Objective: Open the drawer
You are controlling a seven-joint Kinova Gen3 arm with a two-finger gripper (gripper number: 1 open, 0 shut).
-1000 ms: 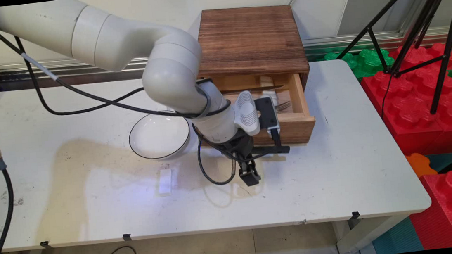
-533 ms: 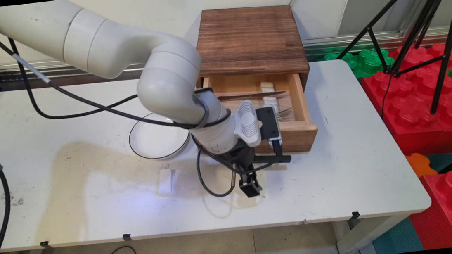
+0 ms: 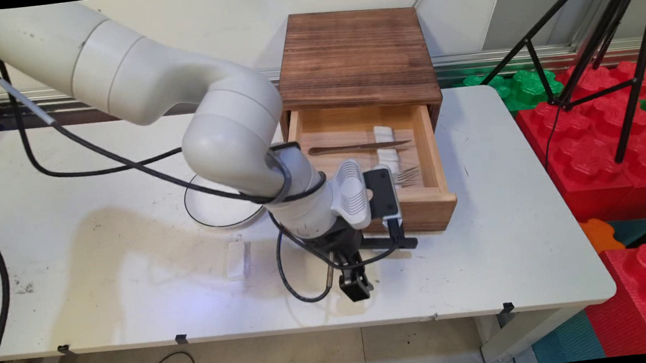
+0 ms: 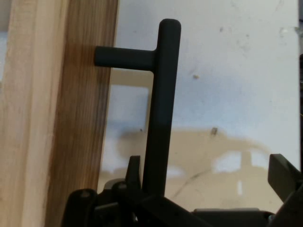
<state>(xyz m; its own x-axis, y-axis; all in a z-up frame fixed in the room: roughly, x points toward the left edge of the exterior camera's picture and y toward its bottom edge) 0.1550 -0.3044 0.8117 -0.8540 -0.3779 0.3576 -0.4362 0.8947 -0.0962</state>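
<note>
Arm bent low; tool (image 3: 360, 261) apparently hooked wide around drawer (image 3: 420, 210) handle (image 4: 161, 109), not clamped.

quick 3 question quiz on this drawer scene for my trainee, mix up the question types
1. True or false: the wooden drawer is shut.
2. Which of these lies in the drawer? A: a fork. B: a cup. C: a banana.
3. Fill in the blank: the hand view shows the gripper with the drawer's black ____ between its fingers.

Key: 1 false, it stands pulled out. 2 A. 3 handle.
</note>
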